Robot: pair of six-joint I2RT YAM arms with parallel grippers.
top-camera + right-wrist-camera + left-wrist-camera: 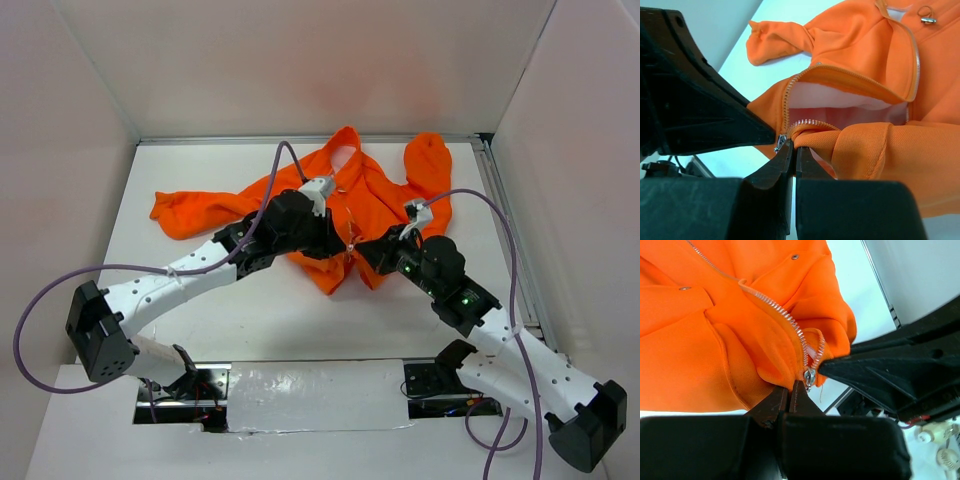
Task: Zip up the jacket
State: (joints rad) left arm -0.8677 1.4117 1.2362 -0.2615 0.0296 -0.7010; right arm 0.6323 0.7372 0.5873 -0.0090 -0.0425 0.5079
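Orange jacket (375, 195) is spread on the table (300, 320), centre-far, collar at the far end. The front is unzipped and the pale lining (840, 102) shows. Left gripper (338, 244) is pinched tight on hem fabric just beside the zipper slider (810, 376). Right gripper (363, 251) is clamped on the other hem edge at the end of the teeth. The tips almost meet.

Bright even overhead light, soft shadows; wrist cams blur near foreground, bkgd sharp.
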